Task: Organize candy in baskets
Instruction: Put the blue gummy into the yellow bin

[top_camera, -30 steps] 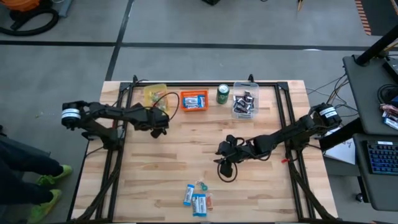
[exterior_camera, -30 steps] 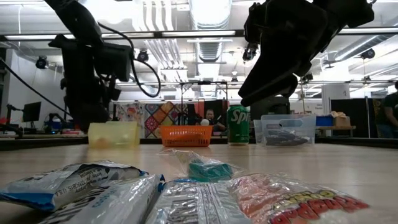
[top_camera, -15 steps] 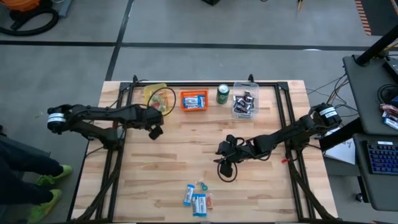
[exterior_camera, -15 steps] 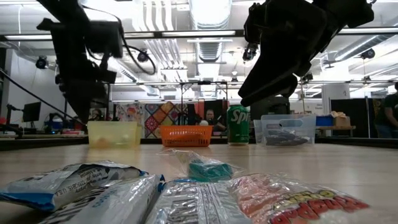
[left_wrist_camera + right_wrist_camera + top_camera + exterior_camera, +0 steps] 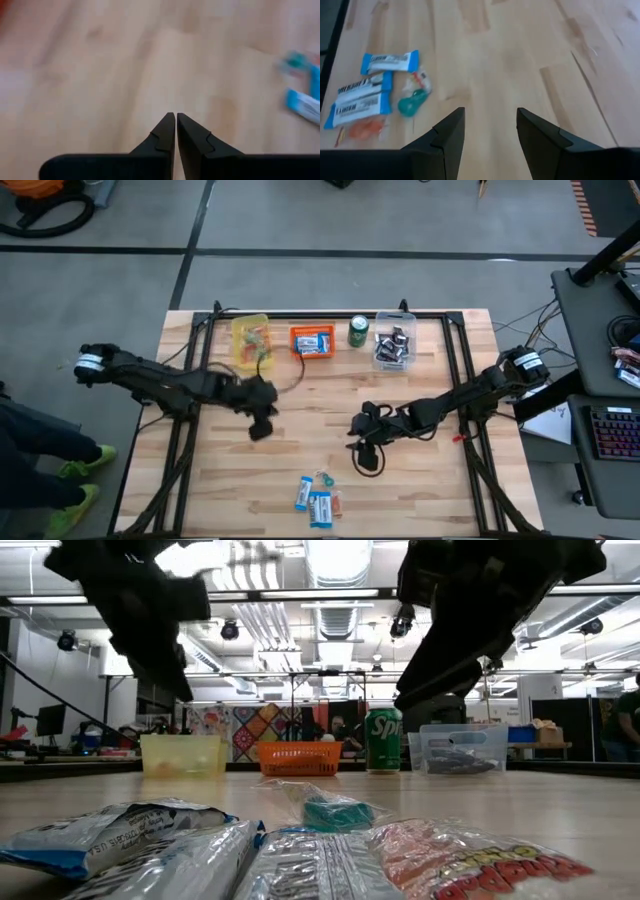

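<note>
Along the far edge of the wooden surface point(image 5: 420, 490) stand three baskets in a row: a yellow basket point(image 5: 249, 337), an orange basket point(image 5: 312, 341) and a clear basket point(image 5: 393, 345). A green soda can point(image 5: 358, 331) stands between the orange and clear ones; in the low view its label reads "Sprite". The yellow basket holds small coloured sweets, the orange one blue-and-white bars, the clear one dark mini bars.

Near the front edge lies a loose cluster of candy point(image 5: 318, 498), well apart from the baskets: three blue-and-white bars point(image 5: 389, 61), one teal sweet point(image 5: 410, 103) and one orange-red packet point(image 5: 364, 129). Their print cannot be read.

The left end effector point(image 5: 259, 423) hangs over bare wood between the baskets and the cluster, fingers pressed together, holding nothing. The right end effector point(image 5: 368, 456) is above bare wood beside the cluster, fingers partly open and empty.
</note>
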`<action>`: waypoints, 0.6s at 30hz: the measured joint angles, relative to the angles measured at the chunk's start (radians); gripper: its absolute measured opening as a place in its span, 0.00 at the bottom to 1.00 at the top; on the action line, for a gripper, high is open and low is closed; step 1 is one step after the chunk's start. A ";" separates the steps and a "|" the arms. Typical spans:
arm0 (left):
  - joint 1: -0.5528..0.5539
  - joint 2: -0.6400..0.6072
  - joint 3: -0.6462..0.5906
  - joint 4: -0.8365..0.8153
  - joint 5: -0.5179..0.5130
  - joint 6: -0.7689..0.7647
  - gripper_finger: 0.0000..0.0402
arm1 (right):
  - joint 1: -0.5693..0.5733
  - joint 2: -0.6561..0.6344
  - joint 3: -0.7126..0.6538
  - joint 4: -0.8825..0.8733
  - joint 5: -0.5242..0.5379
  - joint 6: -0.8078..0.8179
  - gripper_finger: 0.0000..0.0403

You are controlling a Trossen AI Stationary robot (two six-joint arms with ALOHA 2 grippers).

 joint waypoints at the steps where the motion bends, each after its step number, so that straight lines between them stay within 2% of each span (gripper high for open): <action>1: -0.040 0.006 0.000 0.025 0.000 0.021 0.00 | 0.005 0.000 0.000 0.002 0.000 -0.016 0.41; 6: -0.214 0.050 0.000 0.124 -0.012 0.067 0.00 | 0.032 0.000 0.000 0.063 0.003 -0.098 0.41; 10: -0.317 0.095 0.000 0.185 -0.087 0.054 0.00 | 0.053 0.000 0.000 0.142 0.008 -0.153 0.41; 15: -0.401 0.135 0.000 0.222 -0.178 -0.038 0.00 | 0.066 0.001 0.000 0.238 0.012 -0.174 0.41; 18: -0.443 0.142 0.000 0.217 -0.193 -0.112 0.00 | 0.067 0.001 0.006 0.241 0.012 -0.151 0.41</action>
